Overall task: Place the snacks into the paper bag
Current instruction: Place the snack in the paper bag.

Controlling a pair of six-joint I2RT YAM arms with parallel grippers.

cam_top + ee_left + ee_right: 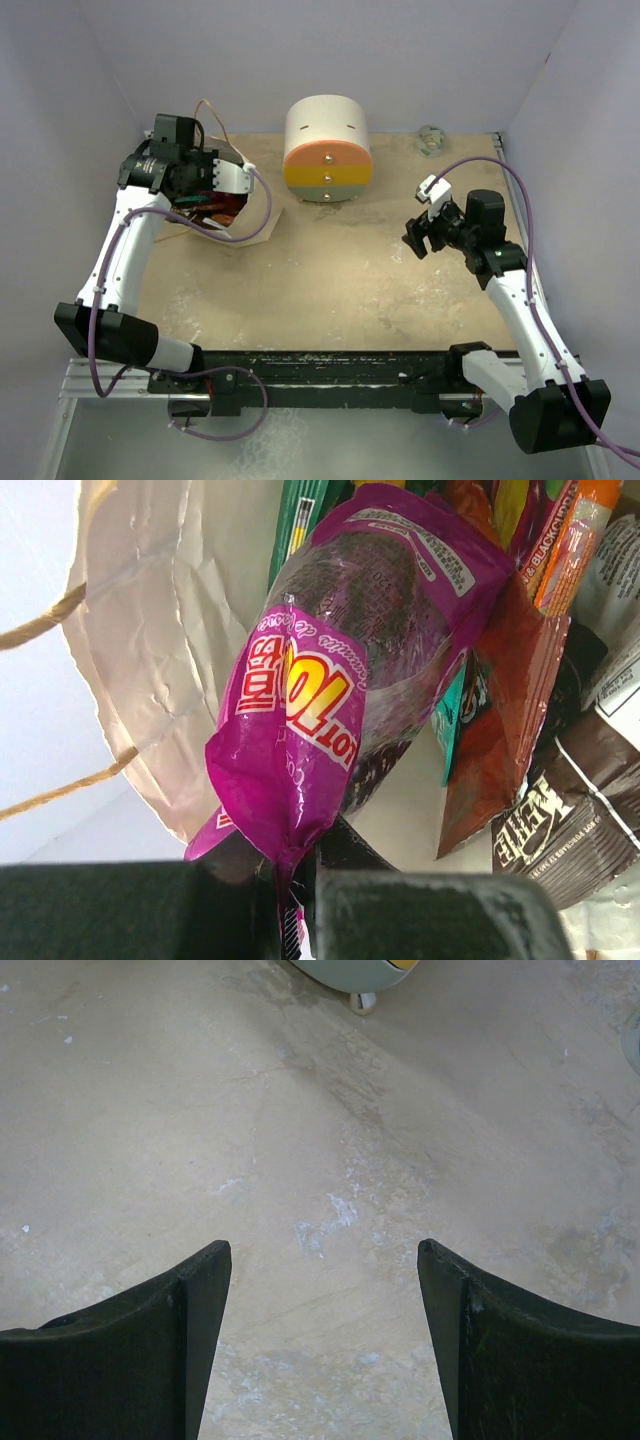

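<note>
The cream paper bag [258, 218] lies at the far left with its mouth open; its crinkled wall [170, 630] and tan loop handles [40, 620] fill the left wrist view. My left gripper [292, 875] is at the bag's mouth, shut on the crimped end of a purple packet [340, 680] that reaches into the bag. Inside lie a red-brown packet [500, 710], a brown packet [570, 800], and green [300, 520], teal [455, 720] and orange [580, 530] ones. My right gripper [418, 240] is open and empty above bare table [325, 1250].
A round white container with pastel drawers [327, 150] stands at the back centre; its foot shows in the right wrist view [360, 1000]. A small greenish object [431, 140] sits at the back right. Lilac walls close in the table on three sides.
</note>
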